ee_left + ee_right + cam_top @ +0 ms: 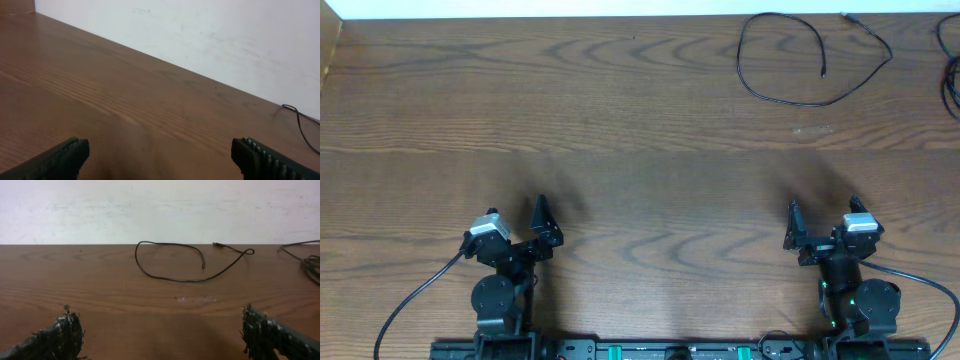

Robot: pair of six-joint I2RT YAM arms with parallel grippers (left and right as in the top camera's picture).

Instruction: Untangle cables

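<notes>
Across the far right of the table [620,130] lie the cables [790,103], well apart from both hands, which sit at the near edge. Left hand [160,155] is spread fully wide with nothing in it; right hand [160,330] same, wide and empty. One black cord makes a loose open loop [185,280] with one end lying inside it. I see no knot there. A second bunch [311,264] sits at the right edge, cut off by the frame, so I can't tell how tangled it is. My read: thin, light, floppy cords that will drag and slide on the wood rather than lift clean. I'd pinch low on the table, just behind the plug end [218,244] or on a straight run of the loop. Overhead gives me the whole layout and both hands. Right wrist shows the loop dead ahead and the plug plainly. Left wrist catches only a sliver of cord at its right edge, otherwise bare wood and wall [200,30].
</notes>
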